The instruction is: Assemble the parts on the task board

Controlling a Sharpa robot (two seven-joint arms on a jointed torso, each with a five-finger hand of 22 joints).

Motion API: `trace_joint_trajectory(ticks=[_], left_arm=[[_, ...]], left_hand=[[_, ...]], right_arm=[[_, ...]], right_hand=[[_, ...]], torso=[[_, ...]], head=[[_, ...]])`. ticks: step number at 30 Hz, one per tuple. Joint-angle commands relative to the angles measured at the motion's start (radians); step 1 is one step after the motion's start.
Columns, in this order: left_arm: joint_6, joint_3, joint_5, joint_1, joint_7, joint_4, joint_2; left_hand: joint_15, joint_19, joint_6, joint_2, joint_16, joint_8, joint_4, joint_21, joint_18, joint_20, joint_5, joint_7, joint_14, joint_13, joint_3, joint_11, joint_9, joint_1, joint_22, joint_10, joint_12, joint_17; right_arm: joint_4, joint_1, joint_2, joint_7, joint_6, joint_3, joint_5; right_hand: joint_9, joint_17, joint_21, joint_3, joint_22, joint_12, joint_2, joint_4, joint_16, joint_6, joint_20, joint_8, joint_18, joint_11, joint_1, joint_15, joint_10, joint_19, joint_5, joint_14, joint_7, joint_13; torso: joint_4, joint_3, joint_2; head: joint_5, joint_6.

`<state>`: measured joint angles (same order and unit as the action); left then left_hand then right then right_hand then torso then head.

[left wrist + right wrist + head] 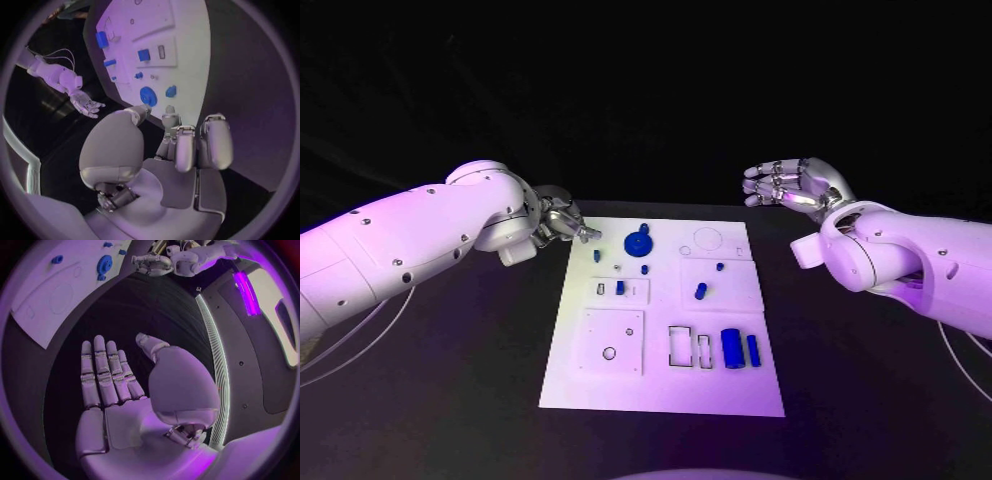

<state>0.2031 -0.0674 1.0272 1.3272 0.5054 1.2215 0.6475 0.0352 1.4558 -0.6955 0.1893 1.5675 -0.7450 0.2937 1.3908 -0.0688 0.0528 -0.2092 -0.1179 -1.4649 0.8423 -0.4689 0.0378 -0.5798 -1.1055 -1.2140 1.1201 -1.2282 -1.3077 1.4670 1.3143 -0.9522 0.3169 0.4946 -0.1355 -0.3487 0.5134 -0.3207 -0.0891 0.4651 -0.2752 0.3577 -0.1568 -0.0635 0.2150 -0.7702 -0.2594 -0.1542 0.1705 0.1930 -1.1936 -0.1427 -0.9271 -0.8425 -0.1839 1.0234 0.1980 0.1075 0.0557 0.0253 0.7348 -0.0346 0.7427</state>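
Observation:
The white task board (596,385) lies in the middle of the table. On its far part sit a round blue disc (639,242) and small blue parts (599,255), with another blue part (702,292) further in. Two blue blocks (731,350) stand near the right edge. My left hand (564,222) hovers at the board's far left corner, fingers curled in with nothing seen in them; the left wrist view shows those fingers (187,145) just short of the disc (148,95). My right hand (793,185) is raised beyond the far right corner, its palm (119,390) flat, holding nothing.
The board has rectangular recesses (681,346) and round outlines (705,240). Black table (430,400) surrounds the board on all sides. The right wrist view also catches my left hand (153,262) by the board's edge (47,335).

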Motion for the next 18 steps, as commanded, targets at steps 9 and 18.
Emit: trace_joint_trajectory(ticks=[9,18], left_arm=[[0.059,0.014,0.032,0.004,-0.012,-0.093,-0.04],[0.084,0.029,0.039,0.003,-0.01,-0.11,-0.065]], left_hand=[[-0.005,-0.001,-0.018,0.009,0.003,0.008,-0.002,0.002,-0.001,0.008,0.006,0.002,-0.106,0.003,0.047,0.001,0.011,0.023,-0.004,0.007,-0.009,-0.263],[-0.002,0.003,-0.031,0.008,0.003,0.003,0.0,0.007,0.001,0.006,0.007,0.007,-0.106,0.013,0.069,-0.003,0.014,0.029,-0.013,0.017,-0.017,-0.263]], right_arm=[[0.007,-0.002,0.002,0.004,-0.014,0.0,0.008],[0.0,-0.003,0.005,0.006,-0.014,0.0,0.009]], right_hand=[[-0.001,0.002,0.008,-0.007,0.003,-0.003,0.001,-0.002,-0.004,0.008,-0.007,0.003,0.013,0.0,0.009,-0.004,0.006,-0.003,-0.006,-0.005,0.062,-0.002],[-0.001,0.002,0.008,-0.007,0.003,-0.003,0.001,-0.002,-0.004,0.008,-0.007,0.003,0.013,0.0,0.009,-0.004,0.006,-0.003,-0.006,-0.005,0.062,-0.002]], torso=[[-0.0008,0.0013,0.003],[-0.0011,0.0,0.001]], head=[[0.008,0.0],[0.012,0.001]])
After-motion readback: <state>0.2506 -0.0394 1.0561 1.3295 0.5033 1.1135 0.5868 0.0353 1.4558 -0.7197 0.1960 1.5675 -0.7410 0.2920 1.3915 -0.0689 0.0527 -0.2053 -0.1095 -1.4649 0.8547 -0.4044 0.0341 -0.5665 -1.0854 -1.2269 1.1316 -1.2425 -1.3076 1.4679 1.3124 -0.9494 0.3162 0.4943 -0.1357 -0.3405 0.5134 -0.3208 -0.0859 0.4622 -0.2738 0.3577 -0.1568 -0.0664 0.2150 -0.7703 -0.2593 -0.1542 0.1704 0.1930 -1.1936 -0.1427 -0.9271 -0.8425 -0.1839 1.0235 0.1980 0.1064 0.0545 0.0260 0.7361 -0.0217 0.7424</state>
